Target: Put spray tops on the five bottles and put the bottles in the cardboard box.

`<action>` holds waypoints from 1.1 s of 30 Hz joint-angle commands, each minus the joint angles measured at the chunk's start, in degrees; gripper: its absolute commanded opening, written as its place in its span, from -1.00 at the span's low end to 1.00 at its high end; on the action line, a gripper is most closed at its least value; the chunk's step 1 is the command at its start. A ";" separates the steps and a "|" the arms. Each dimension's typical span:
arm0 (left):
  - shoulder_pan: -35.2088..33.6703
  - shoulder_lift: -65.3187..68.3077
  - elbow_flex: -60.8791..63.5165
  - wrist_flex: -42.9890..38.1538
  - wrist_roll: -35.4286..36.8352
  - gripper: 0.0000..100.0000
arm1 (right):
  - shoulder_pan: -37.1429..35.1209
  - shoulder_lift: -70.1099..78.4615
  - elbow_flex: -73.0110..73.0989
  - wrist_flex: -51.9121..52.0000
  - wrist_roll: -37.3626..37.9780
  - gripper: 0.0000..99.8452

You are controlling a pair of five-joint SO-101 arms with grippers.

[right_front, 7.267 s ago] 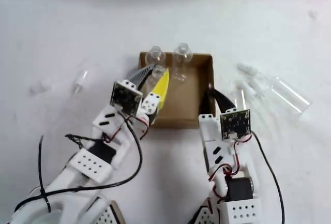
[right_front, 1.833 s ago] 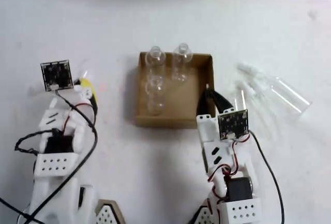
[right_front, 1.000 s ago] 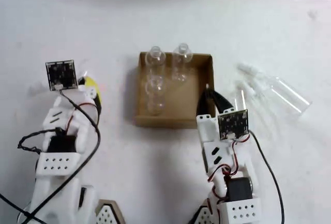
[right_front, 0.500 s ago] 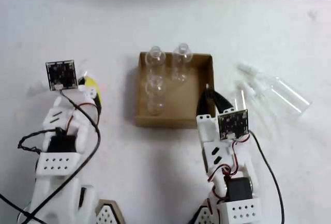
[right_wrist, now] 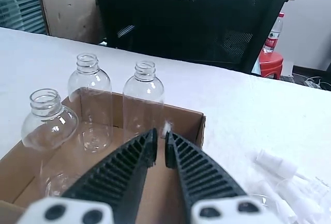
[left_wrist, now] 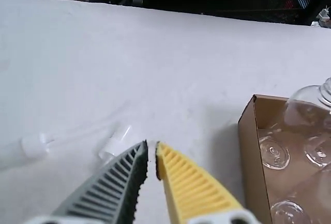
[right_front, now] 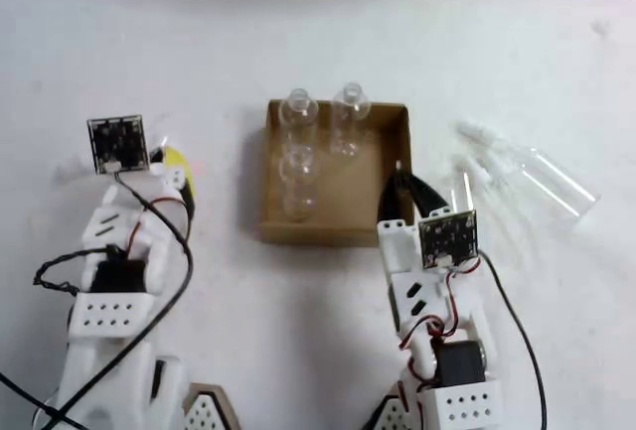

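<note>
Finds three clear plastic bottles (right_front: 298,110) capless in the brown cardboard box (right_front: 328,234), a small clear spray top (left_wrist: 115,140) on the tabletop (left_wrist: 155,53) beside the left gripper (left_wrist: 151,149), its jaws and the right gripper's (right_wrist: 160,140) closed, empty; judges top light, slick, best pinched at collar.

Black ribbed pincer (right_wrist: 161,142): the two fingers lie almost together, with a thin slit between them. Clock bearings are taken from the fingertips, with 12 along the fingers.

Open brown cardboard box (right_wrist: 192,120): lies beneath and ahead of the fingertips.

Three clear plastic bottles stand upright inside it, threaded necks open, no tops fitted:
- nearest bottle (right_wrist: 49,123) at 9 o'clock
- middle bottle (right_wrist: 93,100) at 10 o'clock
- far bottle (right_wrist: 144,97) at about 11 to 12 o'clock, by the far wall and just beside the middle bottle

White-and-clear spray tops (right_wrist: 276,164) lie loose on the white tabletop (right_wrist: 248,105) at 3 to 4 o'clock, outside the box.

Black mesh chair (right_wrist: 207,17) stands beyond the tabletop at 12 o'clock.
</note>
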 commanded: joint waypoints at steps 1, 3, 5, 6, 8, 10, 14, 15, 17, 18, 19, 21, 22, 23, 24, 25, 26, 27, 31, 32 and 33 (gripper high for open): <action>0.84 0.22 -0.35 -1.67 -0.70 -0.92 | -0.22 -0.22 0.53 -0.13 0.62 -0.96; 0.84 0.22 -0.35 -1.67 -0.70 -0.92 | -0.22 -0.22 0.53 -0.13 0.62 -0.96; 1.27 0.22 -0.35 -1.67 -0.70 -0.92 | -0.22 -0.22 0.53 -0.04 0.62 -0.96; 1.71 0.22 -0.26 -1.49 -0.79 -0.92 | -0.22 -0.22 0.53 -0.04 0.62 -0.96; 2.51 0.22 -0.26 -1.41 -2.55 -0.93 | -0.22 -0.22 0.53 -0.04 0.62 -0.96; 3.38 -0.13 0.79 -1.85 -5.10 -0.93 | -0.22 -0.22 0.53 -0.04 0.62 -0.96; 4.09 -0.13 2.46 -5.10 -6.77 -0.93 | -0.22 -0.22 0.53 -0.04 0.62 -0.96; 3.91 -0.13 2.90 -5.98 -6.77 -0.93 | -0.22 -0.22 0.53 -0.04 0.62 -0.96; 3.74 -0.13 3.43 -7.30 -6.77 -0.93 | -0.22 -0.22 0.53 -0.04 0.62 -0.96; 3.74 -0.13 3.43 -7.30 -6.77 -0.93 | -0.22 -0.22 0.53 -0.04 0.62 -0.96; 3.74 -0.13 3.43 -7.30 -6.77 -0.93 | -0.22 -0.22 0.53 -0.04 0.62 -0.96; 3.74 -0.13 3.43 -7.30 -6.77 -0.93 | -0.22 -0.31 0.53 -0.04 0.62 -0.96; 3.74 -0.13 3.43 -7.30 -6.77 -0.93 | -0.22 -0.31 0.53 -0.04 0.62 -0.96; 3.74 -0.13 3.43 -7.30 -6.77 -0.93 | -0.22 -0.31 0.53 -0.04 0.62 -0.96; 3.74 -0.13 3.43 -7.30 -6.77 -0.93 | -0.22 -0.31 0.53 -0.04 0.62 -0.96; 3.74 -0.13 3.43 -7.30 -6.77 -0.93 | -0.22 -0.31 0.53 -0.04 0.62 -0.96; 3.74 -0.13 3.43 -7.30 -6.77 -0.93 | -0.22 -0.31 0.53 -0.04 0.62 -0.96; 3.74 -0.13 3.43 -7.30 -6.77 -0.93 | -0.22 -0.31 0.53 -0.04 0.62 -0.96; 3.56 -1.36 3.43 -6.59 -6.77 -0.95 | -0.22 -0.40 0.53 -0.22 0.62 -0.96; 3.03 -2.68 3.43 -5.54 -6.77 -0.96 | -0.22 -0.40 0.53 -0.22 0.62 -0.96; 2.51 -4.53 3.43 -3.96 -6.68 -0.95 | -0.22 -0.40 0.53 -0.22 0.62 -0.96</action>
